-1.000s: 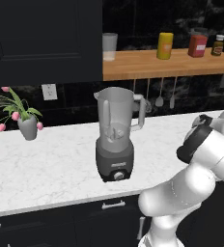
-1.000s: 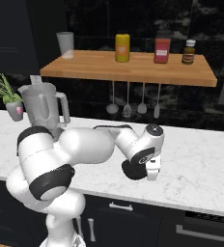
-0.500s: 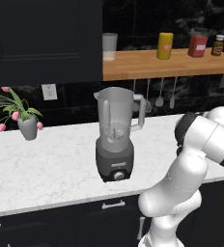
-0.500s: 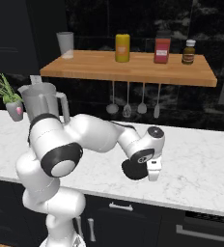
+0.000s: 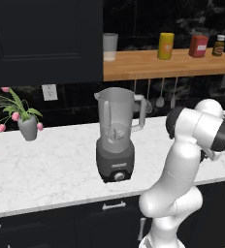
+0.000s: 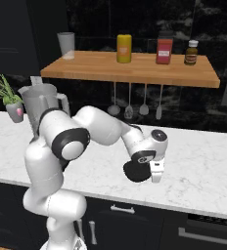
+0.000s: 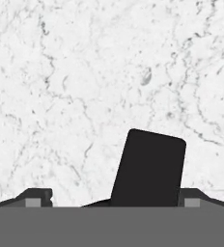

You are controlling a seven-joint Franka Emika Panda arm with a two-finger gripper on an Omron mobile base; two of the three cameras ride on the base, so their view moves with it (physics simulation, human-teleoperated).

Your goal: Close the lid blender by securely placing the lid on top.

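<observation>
Since a second ago we have swung our elbow higher, with our two-finger gripper (image 6: 152, 172) open at the flat round black lid (image 6: 135, 172), at lower centre of the right base view. Our tall translucent grey blender (image 5: 116, 135) stands open at centre of the left base view, so carrying the lid across comes next.

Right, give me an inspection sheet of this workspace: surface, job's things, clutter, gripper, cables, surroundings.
Surface: white marble counter, bare around the gripper but for the lid.
Job's things: blender upright on the counter, jar mouth open, no lid on it. Lid, a black disc, resting on the counter at the gripper, well to the blender's right.
Clutter: pink tulips in a grey pot left of the blender.
Gripper: gripper pointing down, open, the lid's black tab between its fingers.
Cables: nothing seen.
Surroundings: wooden shelf with tumbler, yellow can, red box, brown bottle; utensils hanging beneath; wall outlet; dark cabinets.
</observation>
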